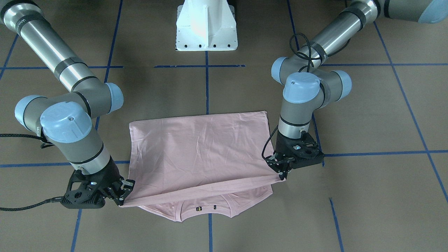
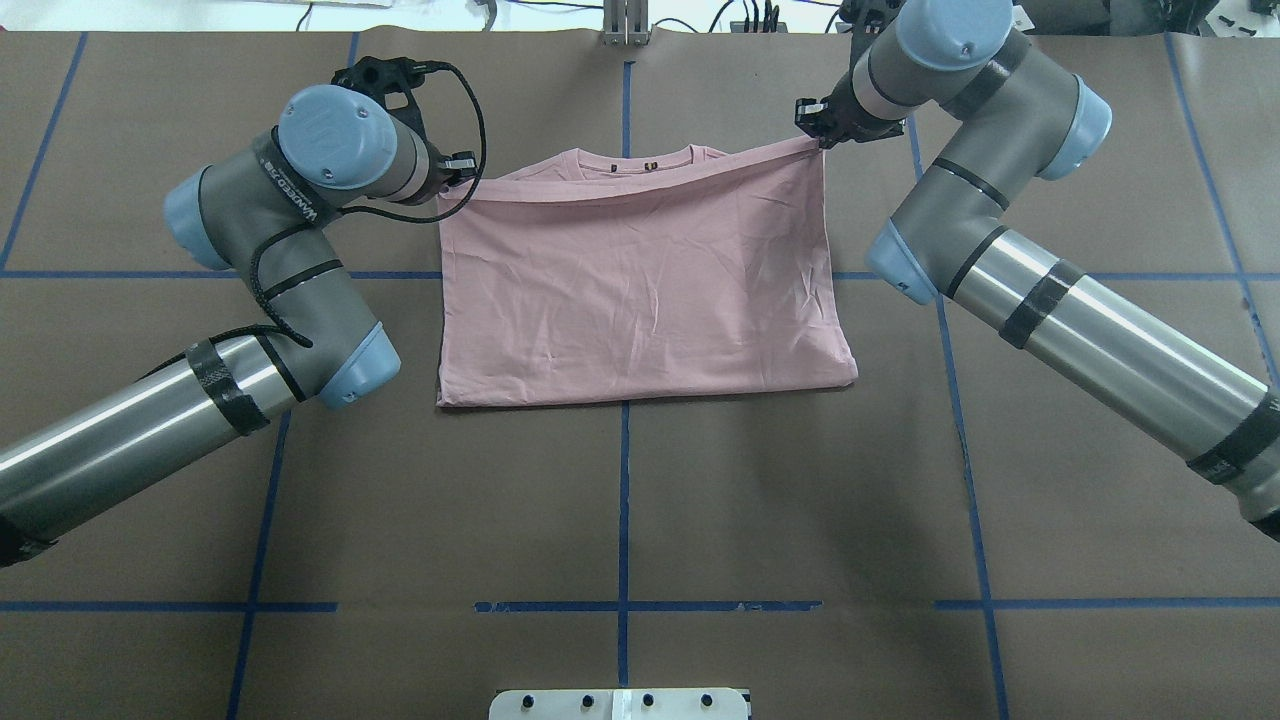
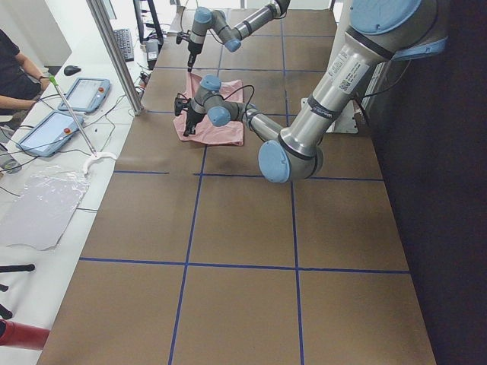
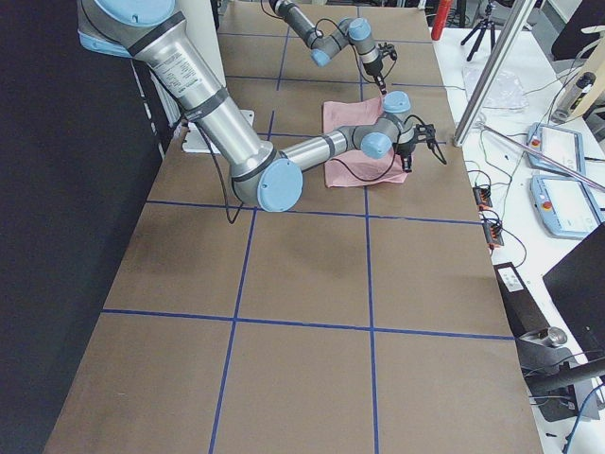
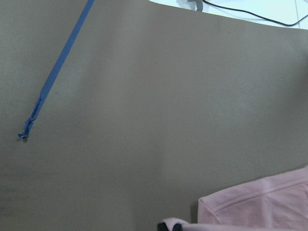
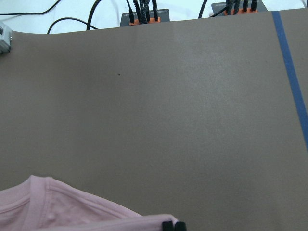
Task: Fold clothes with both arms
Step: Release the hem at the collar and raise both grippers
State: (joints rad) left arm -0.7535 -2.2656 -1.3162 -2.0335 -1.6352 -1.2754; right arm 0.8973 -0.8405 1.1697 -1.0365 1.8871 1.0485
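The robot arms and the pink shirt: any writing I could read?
White lettering on the left arm, overhead view: too blurred to read.
White sticker on that arm, left side view: too small to read.
Dark neck label in the T-shirt: too small to read.
Nothing legible anywhere.

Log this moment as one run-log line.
left gripper: shut on T-shirt | right gripper: shut on T-shirt | fold: edge held short of collar

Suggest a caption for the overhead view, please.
Black left gripper and right gripper hold pale pink T-shirt's folded-over edge near its collar.
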